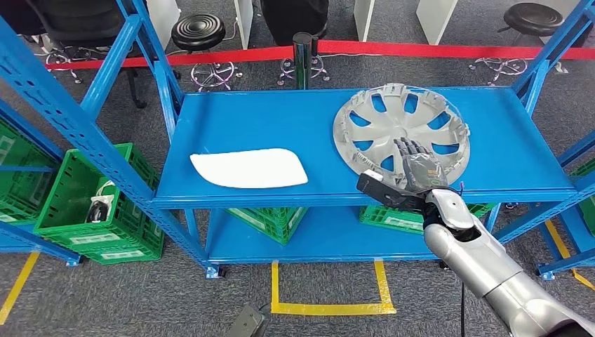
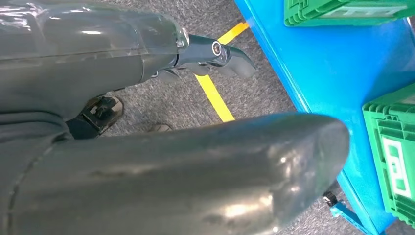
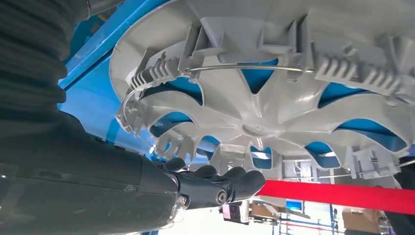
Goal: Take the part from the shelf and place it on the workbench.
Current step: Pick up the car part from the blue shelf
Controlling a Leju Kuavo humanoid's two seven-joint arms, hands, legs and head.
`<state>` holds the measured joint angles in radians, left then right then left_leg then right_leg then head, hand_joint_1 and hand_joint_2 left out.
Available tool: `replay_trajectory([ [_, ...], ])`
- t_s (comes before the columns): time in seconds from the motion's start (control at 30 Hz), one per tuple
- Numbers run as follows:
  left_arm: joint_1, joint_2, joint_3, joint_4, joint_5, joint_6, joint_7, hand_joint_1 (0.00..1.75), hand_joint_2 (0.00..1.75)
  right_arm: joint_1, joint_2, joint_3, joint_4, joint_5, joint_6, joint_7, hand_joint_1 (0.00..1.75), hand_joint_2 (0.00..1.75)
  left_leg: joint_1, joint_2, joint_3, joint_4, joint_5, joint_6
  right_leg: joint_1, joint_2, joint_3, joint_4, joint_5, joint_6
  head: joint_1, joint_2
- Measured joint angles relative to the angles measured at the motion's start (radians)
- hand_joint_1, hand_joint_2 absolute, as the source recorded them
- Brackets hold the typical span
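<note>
well, the right hand [image 1: 417, 163] hovers open above the hubcap [image 1: 401, 133], fingers stretched over the spokes at the cap's near part, not pressing on it or wrapped round anything. the hubcap sits on the top board of the blue shelf [image 1: 245, 123], toward the right front corner, with a white flat panel [image 1: 249, 168] well apart from it near the left front edge. from the right wrist view the hubcap [image 3: 274, 112] lies hollow side up, ribs and clips standing proud and a thin wire ring running round inside. i'd say the risk is a slide: hard, smooth grey plastic on painted metal, and a push from flat fingers could skate it toward the back edge or tip the rim up instead of gripping it. a finger could also snag on a clip or the wire. the left hand [image 2: 215, 54] hangs low beside the shelf's bottom board, fingers stretched out with nothing in them, green slotted crates [image 2: 391, 147] nearby
</note>
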<state>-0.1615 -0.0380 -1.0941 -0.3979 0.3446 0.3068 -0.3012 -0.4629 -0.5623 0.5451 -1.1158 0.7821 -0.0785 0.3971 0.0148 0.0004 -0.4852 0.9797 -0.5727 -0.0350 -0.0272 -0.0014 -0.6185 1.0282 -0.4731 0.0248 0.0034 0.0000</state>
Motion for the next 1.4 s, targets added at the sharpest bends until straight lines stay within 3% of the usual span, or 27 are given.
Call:
replay_trajectory([
  [0.23, -0.001, -0.001, 0.0, 0.0, 0.0, -0.004, -0.004, 0.0, 0.0, 0.0, 0.005, 0.004, -0.001, -0.028, 0.039, -0.03, 0.0, 1.75, -0.001, 0.003, 0.002, 0.002, 0.001, 0.001, -0.001, 0.0, 0.01, -0.009, 0.005, 0.004, 0.0, 0.0],
  [0.6, -0.016, -0.001, 0.0, -0.006, -0.021, -0.006, -0.004, 0.0, 0.0, -0.044, 0.074, 0.076, -0.002, -0.079, 0.115, -0.082, 0.0, 1.75, -0.003, 0.014, 0.005, 0.002, -0.001, 0.004, -0.001, 0.004, 0.012, -0.012, 0.006, 0.006, 0.0, 0.0],
  [1.03, -0.012, 0.01, 0.0, -0.006, -0.024, 0.002, -0.007, 0.0, 0.0, -0.036, 0.016, 0.099, 0.001, -0.122, 0.133, -0.049, 0.0, 1.75, -0.003, 0.002, 0.007, 0.003, -0.001, 0.005, -0.001, 0.002, 0.014, -0.014, 0.006, 0.006, 0.0, 0.0],
  [1.4, -0.004, 0.023, 0.0, -0.011, -0.028, 0.005, 0.007, 0.0, 0.0, -0.008, -0.02, 0.092, 0.03, -0.062, 0.063, 0.029, 0.0, 1.75, -0.003, -0.002, 0.007, 0.003, -0.001, 0.006, -0.002, -0.001, 0.016, -0.016, 0.006, 0.006, 0.0, 0.0],
])
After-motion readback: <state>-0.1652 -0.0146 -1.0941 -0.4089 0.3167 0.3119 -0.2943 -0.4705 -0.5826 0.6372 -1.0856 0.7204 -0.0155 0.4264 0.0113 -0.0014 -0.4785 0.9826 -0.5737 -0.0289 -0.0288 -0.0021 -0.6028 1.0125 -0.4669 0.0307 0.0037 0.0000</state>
